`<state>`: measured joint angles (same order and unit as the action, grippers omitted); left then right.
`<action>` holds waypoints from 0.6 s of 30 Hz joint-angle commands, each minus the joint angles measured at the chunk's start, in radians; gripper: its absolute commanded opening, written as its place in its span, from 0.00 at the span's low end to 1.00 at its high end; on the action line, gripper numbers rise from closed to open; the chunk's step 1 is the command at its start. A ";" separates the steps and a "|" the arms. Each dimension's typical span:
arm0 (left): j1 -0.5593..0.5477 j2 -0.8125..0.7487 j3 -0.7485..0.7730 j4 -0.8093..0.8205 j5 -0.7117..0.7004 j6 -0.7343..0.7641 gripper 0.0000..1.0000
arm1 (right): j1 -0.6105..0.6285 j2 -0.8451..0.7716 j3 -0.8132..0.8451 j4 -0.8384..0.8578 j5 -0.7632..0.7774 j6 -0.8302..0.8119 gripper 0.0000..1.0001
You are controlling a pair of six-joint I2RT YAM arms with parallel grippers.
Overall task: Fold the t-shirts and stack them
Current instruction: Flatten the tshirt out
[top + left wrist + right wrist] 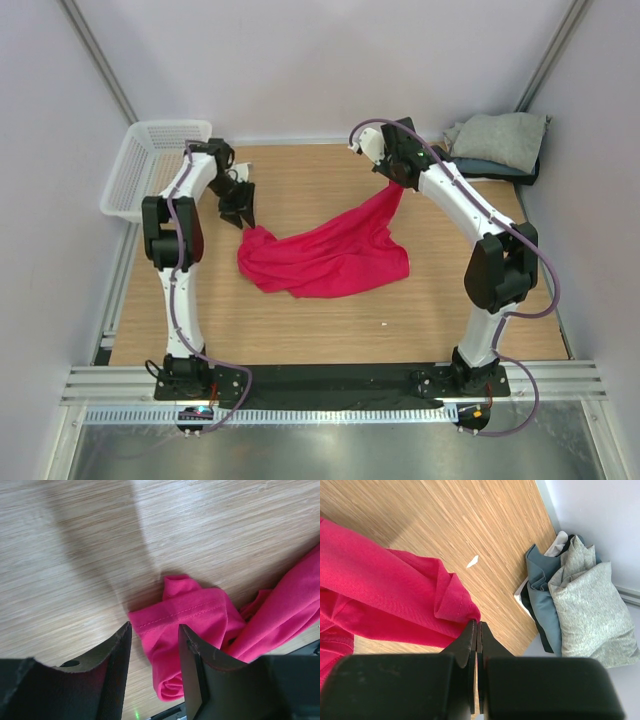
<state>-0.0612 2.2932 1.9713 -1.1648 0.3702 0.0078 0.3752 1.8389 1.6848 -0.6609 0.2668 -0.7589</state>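
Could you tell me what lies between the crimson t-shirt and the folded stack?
Bare wooden table, apart from one small white scrap, separates the crimson t-shirt from the folded stack; the right wrist view shows it.

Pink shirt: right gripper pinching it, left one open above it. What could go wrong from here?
Right gripper holds the pink shirt only by hem at its very tips; a pull may slip it free. Left gripper stands open over a bunched corner; closing may catch several layers.
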 commanded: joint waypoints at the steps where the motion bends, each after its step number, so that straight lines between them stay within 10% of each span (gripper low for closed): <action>1: 0.003 0.020 -0.009 -0.024 0.056 -0.003 0.43 | -0.004 -0.041 0.033 0.012 0.012 -0.011 0.01; 9: 0.001 0.034 -0.018 -0.029 0.075 -0.003 0.36 | -0.004 -0.040 0.026 0.017 0.015 -0.013 0.01; 14: 0.003 0.028 -0.026 -0.022 0.099 -0.003 0.02 | -0.005 -0.038 0.030 0.020 0.018 -0.016 0.02; 18: 0.001 -0.024 0.027 -0.018 0.093 -0.003 0.00 | -0.007 -0.047 0.026 0.035 0.043 -0.036 0.02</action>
<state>-0.0612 2.3291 1.9514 -1.1725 0.4366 0.0048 0.3752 1.8389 1.6848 -0.6601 0.2699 -0.7681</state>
